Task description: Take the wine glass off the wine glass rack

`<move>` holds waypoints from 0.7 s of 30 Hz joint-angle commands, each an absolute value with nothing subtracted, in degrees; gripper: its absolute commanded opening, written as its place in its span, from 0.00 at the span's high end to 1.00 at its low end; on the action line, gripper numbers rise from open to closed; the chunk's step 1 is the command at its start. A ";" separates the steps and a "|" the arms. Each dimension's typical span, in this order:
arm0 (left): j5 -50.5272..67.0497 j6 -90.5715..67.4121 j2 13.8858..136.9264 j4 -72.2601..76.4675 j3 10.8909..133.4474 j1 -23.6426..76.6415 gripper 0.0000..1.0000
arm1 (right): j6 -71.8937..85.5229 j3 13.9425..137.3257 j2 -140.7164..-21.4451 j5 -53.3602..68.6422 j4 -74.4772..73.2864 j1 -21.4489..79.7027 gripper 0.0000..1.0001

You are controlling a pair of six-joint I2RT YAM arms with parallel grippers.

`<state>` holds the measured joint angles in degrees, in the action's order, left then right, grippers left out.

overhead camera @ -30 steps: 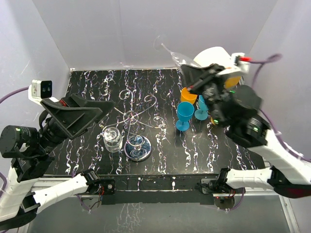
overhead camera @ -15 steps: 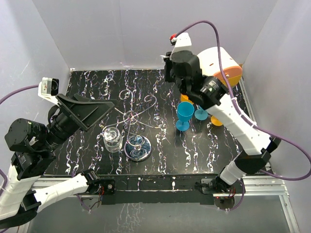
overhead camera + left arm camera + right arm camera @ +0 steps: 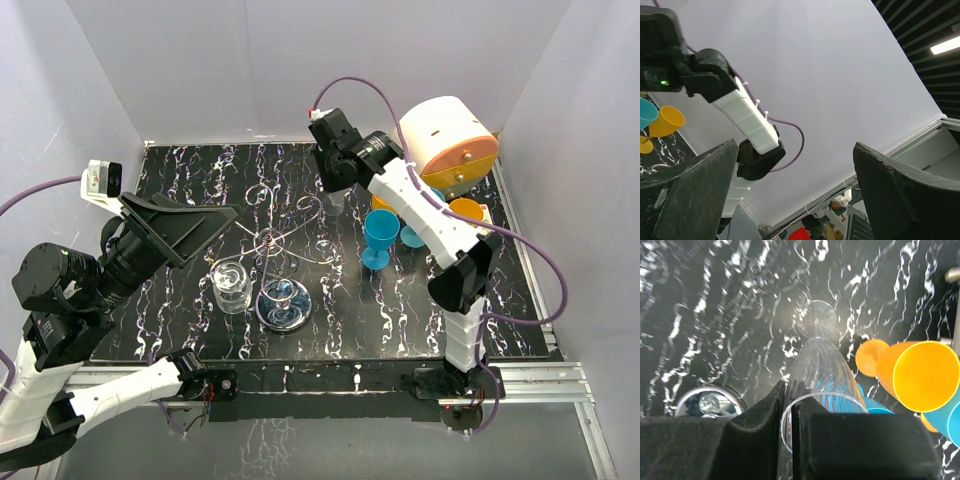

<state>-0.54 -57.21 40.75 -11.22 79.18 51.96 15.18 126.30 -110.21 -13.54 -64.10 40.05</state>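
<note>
The right gripper (image 3: 790, 401) pinched the rim of the clear wine glass (image 3: 821, 367), apparently already clear of the wine glass rack (image 3: 285, 245); the left gripper (image 3: 795, 145) stood spread, idle. That thin rim pinch could slip, tipping the glass into the blue goblet (image 3: 381, 232)

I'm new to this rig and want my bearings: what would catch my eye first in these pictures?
The right tool pinching the rim of a clear wine glass, foot down over the marbled black table, beside the silver wine glass rack. Next, the bright orange goblet and blue goblet clustered at the right, and the left tool, wide open and raised at the left.
</note>
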 commanded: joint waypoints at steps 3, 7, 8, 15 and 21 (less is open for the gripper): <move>-1.66 -57.03 39.75 -10.46 79.90 51.97 0.01 | 14.73 130.30 -114.23 -12.27 -68.66 37.81 1.00; -1.65 -57.04 39.64 -10.70 80.02 51.99 0.01 | 14.18 132.42 -117.71 -12.90 -70.38 37.39 1.00; -1.66 -56.92 39.64 -10.84 80.06 51.95 0.01 | 14.16 132.51 -118.25 -13.20 -70.36 37.36 1.00; -1.67 -56.80 39.38 -11.52 80.53 51.95 0.01 | 13.78 131.97 -120.43 -13.26 -67.64 36.37 1.00; -2.00 -56.69 39.12 -12.21 81.20 51.97 0.01 | 14.13 131.74 -121.82 -11.96 -67.15 34.84 1.00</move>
<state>-1.15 -57.21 39.86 -12.56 79.18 51.96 14.48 129.23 -121.36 -12.14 -70.08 36.16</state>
